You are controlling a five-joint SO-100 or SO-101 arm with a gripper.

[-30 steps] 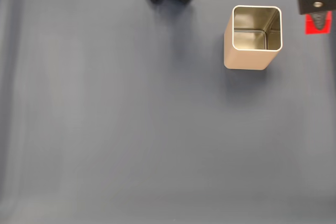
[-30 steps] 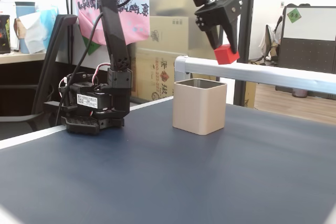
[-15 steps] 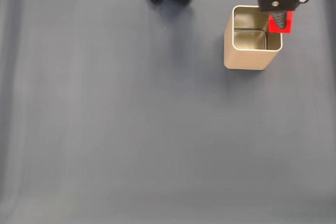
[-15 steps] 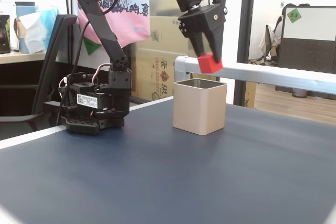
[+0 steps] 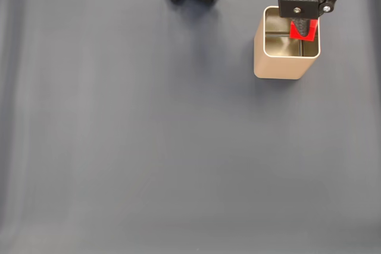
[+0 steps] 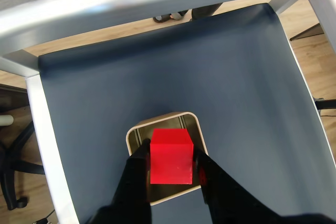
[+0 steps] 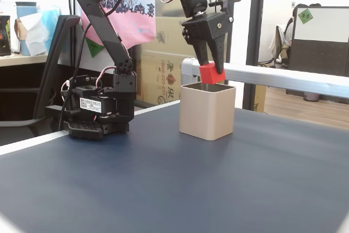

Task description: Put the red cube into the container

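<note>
Change: the gripper (image 7: 211,75) had carried the red cube (image 7: 212,73) in from beyond the container's right side, as the top-down fixed view showed it, to just above the container's (image 7: 207,112) open mouth.
Meaning: release looked like the step left (the cube sat inside the rim outline in the wrist view).
Gripper: fingers closed against two opposite cube faces, holding it.
Place: container near the table's (image 5: 149,147) far right corner in that top-down view.
Count: one cube, one container, one gripper.
</note>
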